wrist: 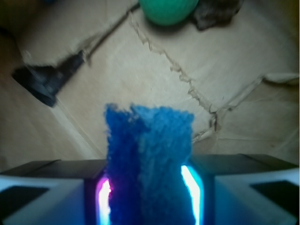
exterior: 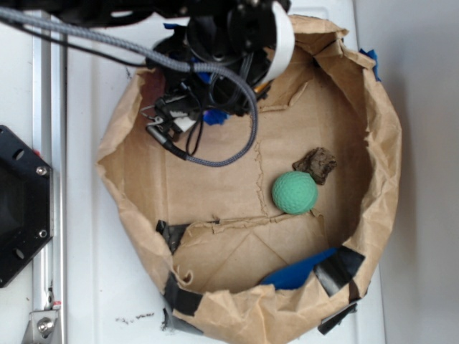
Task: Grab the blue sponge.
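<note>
The blue sponge (wrist: 149, 159) is a porous blue foam block that fills the gap between my two jaws in the wrist view, standing on end and held off the paper floor. My gripper (wrist: 149, 197) is shut on it, both lit pads pressed to its sides. In the exterior view my gripper (exterior: 204, 115) is at the back left of the paper bag (exterior: 122, 150), and only a small bit of the blue sponge (exterior: 214, 117) shows under the arm and cables.
A green textured ball (exterior: 295, 192) and a brown lump (exterior: 316, 164) lie right of centre in the bag; the ball also shows in the wrist view (wrist: 168, 10). Blue tape (exterior: 297, 272) and black tape (exterior: 338, 266) patch the front wall. A metal rail (exterior: 43, 143) runs along the left.
</note>
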Available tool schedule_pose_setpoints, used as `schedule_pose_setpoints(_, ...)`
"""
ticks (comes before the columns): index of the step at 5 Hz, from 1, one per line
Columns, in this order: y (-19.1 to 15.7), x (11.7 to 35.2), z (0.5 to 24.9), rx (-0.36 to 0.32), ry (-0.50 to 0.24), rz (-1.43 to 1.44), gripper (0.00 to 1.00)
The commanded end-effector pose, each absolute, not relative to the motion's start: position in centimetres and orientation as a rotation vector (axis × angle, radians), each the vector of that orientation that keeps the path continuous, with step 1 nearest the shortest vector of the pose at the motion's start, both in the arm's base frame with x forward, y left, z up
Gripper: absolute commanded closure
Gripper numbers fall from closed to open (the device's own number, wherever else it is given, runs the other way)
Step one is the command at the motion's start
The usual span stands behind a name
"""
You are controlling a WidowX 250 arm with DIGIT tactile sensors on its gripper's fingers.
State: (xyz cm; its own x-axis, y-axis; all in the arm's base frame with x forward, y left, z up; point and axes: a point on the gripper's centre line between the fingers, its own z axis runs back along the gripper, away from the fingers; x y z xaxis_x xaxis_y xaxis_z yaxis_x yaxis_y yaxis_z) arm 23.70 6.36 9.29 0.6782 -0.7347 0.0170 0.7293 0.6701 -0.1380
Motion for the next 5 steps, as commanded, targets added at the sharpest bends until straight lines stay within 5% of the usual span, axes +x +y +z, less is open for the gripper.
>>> schedule_pose_setpoints(1, 2.1, 25.9, 14.3, -0.209, -0.134, -0.406, 1.00)
schedule_pose_setpoints(3, -0.7, 26.0, 15.4, -0.289, -0.193, -0.145, 1.00)
schedule_pose_setpoints(5, -1.2, 26.9, 14.8, -0.264, -0.177, -0.105, 1.00)
